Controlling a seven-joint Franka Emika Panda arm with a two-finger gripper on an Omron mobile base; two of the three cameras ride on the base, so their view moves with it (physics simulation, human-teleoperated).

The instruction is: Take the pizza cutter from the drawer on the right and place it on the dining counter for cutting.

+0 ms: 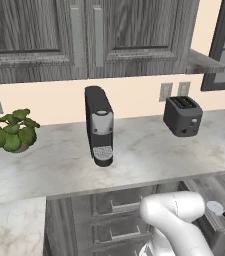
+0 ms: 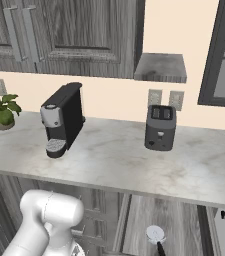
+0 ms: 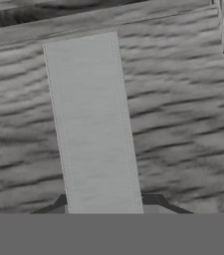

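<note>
The white arm (image 1: 176,220) bends down low in front of the cabinets, its elbow below the edge of the marble table (image 1: 59,165). In the hand view the tool (image 3: 105,204) is closed on the silver bar handle (image 3: 91,124) of the drawer (image 3: 183,114), its dark tips either side of the bar. The drawer stands open, and the pizza cutter (image 2: 155,236) lies inside, wheel toward the wall. A coffee machine (image 1: 99,125), toaster (image 1: 183,116) and potted plant (image 1: 14,131) stand on the table.
</note>
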